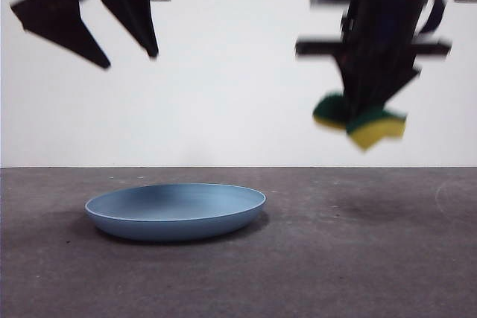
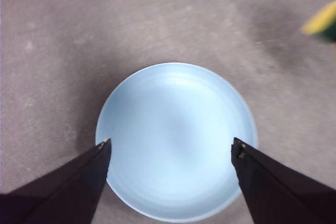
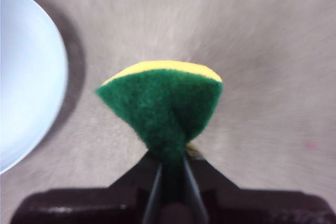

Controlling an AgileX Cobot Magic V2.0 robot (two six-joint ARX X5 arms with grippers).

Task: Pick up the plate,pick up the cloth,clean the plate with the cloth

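I count one plate [image 1: 176, 211], one sponge [image 1: 361, 121], and two grippers of mine; nothing else lies on the grey table [image 1: 358, 273]. The plate — light blue, round, shallow — sits flat on the table left of centre in the front view, its rim unbroken, nothing in it and nothing touching it.

My left gripper [image 2: 170, 148] hangs in the air over the plate with its two black jaws spread wide; they hold nothing, and in the left wrist view the tips frame the plate's near half, one on each side. In the front view the same gripper [image 1: 130, 56] shows at the upper left, well clear of the plate.

My right gripper [image 3: 171, 157] is closed tight on the sponge, pinching it so the green scouring face [image 3: 163, 109] folds into a wedge with a yellow strip of foam along its far edge. It hangs high at the right in the front view, off to the side of the plate and apart from it; the plate's rim [image 3: 37, 77] shows at the edge of the right wrist view.
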